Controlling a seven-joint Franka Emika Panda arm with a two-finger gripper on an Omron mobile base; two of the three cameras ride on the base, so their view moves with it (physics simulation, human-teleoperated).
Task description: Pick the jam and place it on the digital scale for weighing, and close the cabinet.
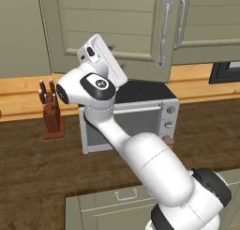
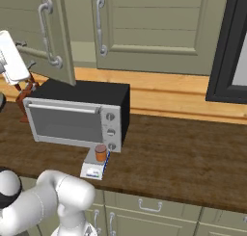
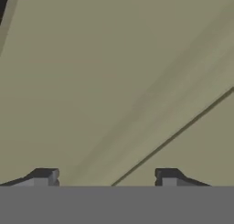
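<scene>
we judge the first part done: the jam [image 2: 101, 153] stands on the digital scale [image 2: 92, 170], on the bench just in front of the toaster oven [image 2: 72, 120]. what's left is the cabinet [image 2: 60, 42], its door ajar. our jaws stand parted and empty, fingertips [image 3: 43, 177] close to a panel.

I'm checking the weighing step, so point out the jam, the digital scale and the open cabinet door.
jam [image 2: 101, 153]: right base view, jar's orange body.
digital scale [image 2: 91, 171]: right base view, white display panel.
cabinet door [image 2: 61, 42]: right base view, door's lower panel.
</scene>
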